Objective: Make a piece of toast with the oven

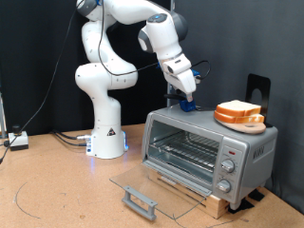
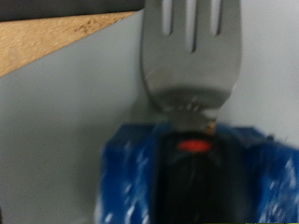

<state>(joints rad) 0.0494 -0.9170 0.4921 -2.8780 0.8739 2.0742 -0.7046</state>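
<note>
- Your gripper sits atop the boxy silver toaster oven, at a blue-black-handled metal fork; can't tell grip.
- Glass door down; bread slices on tan plate.

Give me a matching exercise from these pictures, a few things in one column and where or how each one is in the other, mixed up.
Things:
1. oven
2. piece of toast
3. gripper
4. fork

Places or states:
A. on the tan plate on top of the oven
B. glass door dropped open, wire rack bare
C. lying across a blue holder, seen close in the wrist view
D. above the oven top's end at the exterior view's left, at the blue holder

Pairs: 1-B, 2-A, 3-D, 4-C
</note>
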